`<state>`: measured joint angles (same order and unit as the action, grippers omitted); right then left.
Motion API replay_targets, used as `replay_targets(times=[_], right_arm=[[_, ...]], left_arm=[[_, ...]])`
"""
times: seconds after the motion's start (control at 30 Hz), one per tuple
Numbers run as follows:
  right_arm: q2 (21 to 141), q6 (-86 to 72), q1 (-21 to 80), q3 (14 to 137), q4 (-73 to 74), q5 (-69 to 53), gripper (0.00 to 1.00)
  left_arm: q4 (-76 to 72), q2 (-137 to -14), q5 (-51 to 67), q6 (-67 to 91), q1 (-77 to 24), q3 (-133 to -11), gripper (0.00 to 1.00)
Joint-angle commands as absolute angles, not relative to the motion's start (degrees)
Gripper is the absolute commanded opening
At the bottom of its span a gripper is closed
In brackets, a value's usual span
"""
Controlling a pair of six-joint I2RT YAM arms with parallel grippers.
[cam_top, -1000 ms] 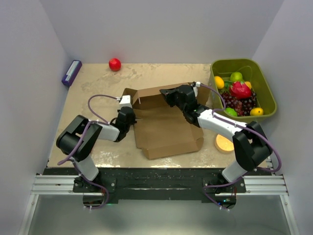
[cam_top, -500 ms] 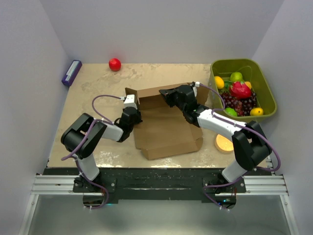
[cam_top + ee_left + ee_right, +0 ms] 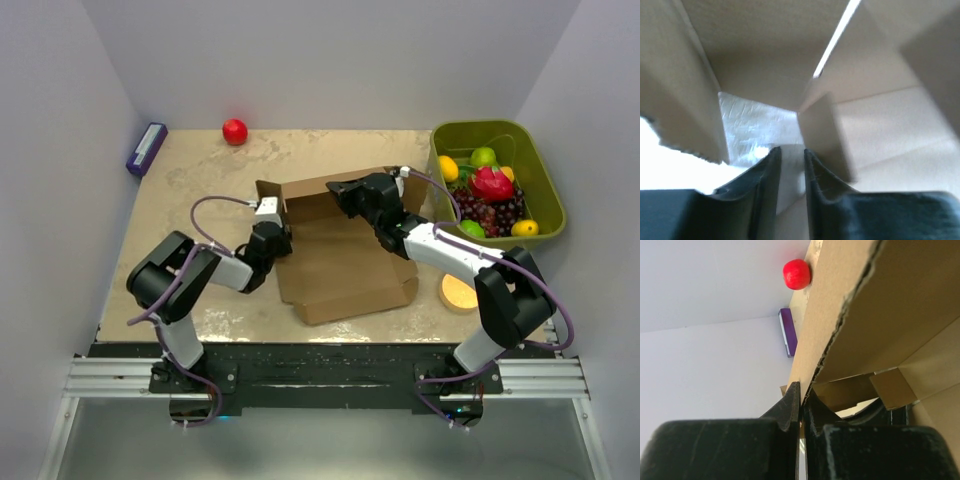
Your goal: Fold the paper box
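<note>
Left claw (image 3: 790, 152) sits at the box's (image 3: 345, 265) left corner, jaws a little apart with bright table (image 3: 200, 180) showing through the gap. Its dark fingers (image 3: 765, 185) stop just short of a small flap (image 3: 825, 130), which both wrist views show. Right claw (image 3: 801, 390) is pinched tight on the ragged edge of the raised far wall. The box lies mid-table: plain brown cardboard, flat base, left and far walls up. Only the overhead view shows the green bin (image 3: 480, 124) of fruit at far right and the orange disc (image 3: 459, 291) nearer. The right wrist view also shows a red ball (image 3: 796, 274) and a purple block (image 3: 788, 332).
</note>
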<state>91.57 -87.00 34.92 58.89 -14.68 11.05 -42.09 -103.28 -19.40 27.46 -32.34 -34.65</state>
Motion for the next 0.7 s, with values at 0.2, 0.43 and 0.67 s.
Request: replay_targets(times=[0.2, 0.43, 0.67], right_arm=[[90.26, -86.31, 35.42, 56.87, -14.06, 13.36, 0.0], [90.26, -86.75, 35.24, 55.02, -15.65, 13.62, 0.0], [90.97, -86.75, 35.16, 54.93, -16.26, 12.92, 0.0]], left_arm=[[-28.5, -79.65, -11.52, 19.7, -32.78, -30.06, 0.57], [-11.79, -56.45, -11.69, 21.35, -31.03, -27.77, 0.67], [5.74, -51.05, -4.59, 21.72, -22.78, -41.63, 0.77]])
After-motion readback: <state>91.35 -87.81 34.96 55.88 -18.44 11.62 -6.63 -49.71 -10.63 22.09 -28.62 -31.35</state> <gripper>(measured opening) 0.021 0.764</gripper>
